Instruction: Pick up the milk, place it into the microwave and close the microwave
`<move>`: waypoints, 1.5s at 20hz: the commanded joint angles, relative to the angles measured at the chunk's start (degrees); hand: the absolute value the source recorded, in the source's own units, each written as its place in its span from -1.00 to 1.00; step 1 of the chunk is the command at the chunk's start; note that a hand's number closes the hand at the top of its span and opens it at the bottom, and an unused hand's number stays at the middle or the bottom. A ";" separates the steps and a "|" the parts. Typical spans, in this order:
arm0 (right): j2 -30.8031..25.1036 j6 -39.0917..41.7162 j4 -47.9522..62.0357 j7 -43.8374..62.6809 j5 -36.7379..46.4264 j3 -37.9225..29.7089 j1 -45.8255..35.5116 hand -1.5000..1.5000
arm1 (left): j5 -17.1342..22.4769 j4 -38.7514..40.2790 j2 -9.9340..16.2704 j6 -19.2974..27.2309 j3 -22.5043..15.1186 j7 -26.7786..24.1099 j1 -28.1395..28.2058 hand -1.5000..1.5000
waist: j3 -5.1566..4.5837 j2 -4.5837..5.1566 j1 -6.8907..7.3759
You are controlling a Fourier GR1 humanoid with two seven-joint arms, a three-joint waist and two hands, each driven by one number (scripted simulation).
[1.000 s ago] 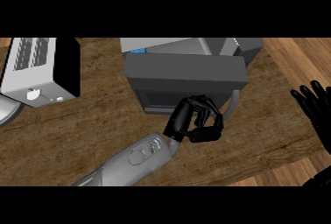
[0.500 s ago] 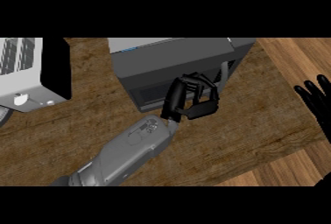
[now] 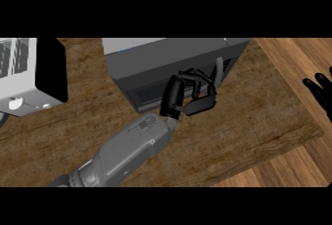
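No milk carton shows anywhere on the counter (image 3: pixel 272 127), so I can't say which way it points or how its long axis lies. It may be inside the microwave (image 3: pixel 168 59) or hidden behind the fingers.

The left hand (image 3: pixel 189 96) sits right against the microwave's dark front, toward its right-hand half. Its fingers are curled over with the thumb tucked beneath, and nothing is visibly held between them. Grey casing shows through the gap. My guess is that it is placed there to work the door rather than to carry anything.

A thin grey slab (image 3: pixel 220 70) stands edge-on just at 2 o'clock from the hand. It runs roughly from 12 to 6 and looks like the door's handle; the door is closed or nearly so.

The microwave's long side runs from 9 to 3 o'clock, with its front facing 6 o'clock toward the robot.

Out at 9 o'clock, well apart, stands a white appliance (image 3: pixel 23 83).

The right hand (image 3: pixel 320 92) rests open at the 3 o'clock edge with its fingers up, clear of the work.
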 commanded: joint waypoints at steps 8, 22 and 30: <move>-1.58 0.07 -1.11 2.40 -4.07 -0.83 -1.03 -1.00 | 3.61 5.15 0.02 -1.07 1.91 -4.82 -3.79 1.00 | 0.10 0.59 -1.31; -4.31 -0.05 -0.83 5.29 -7.95 -2.29 -2.89 -1.00 | 7.15 6.86 0.02 -2.31 0.77 -8.77 -3.98 1.00 | 0.15 1.31 -1.51; -4.94 -0.49 -1.22 6.43 -10.47 -2.73 -4.18 -1.00 | 8.82 7.80 0.02 -2.14 0.28 -10.56 -4.14 1.00 | 0.17 1.42 -1.35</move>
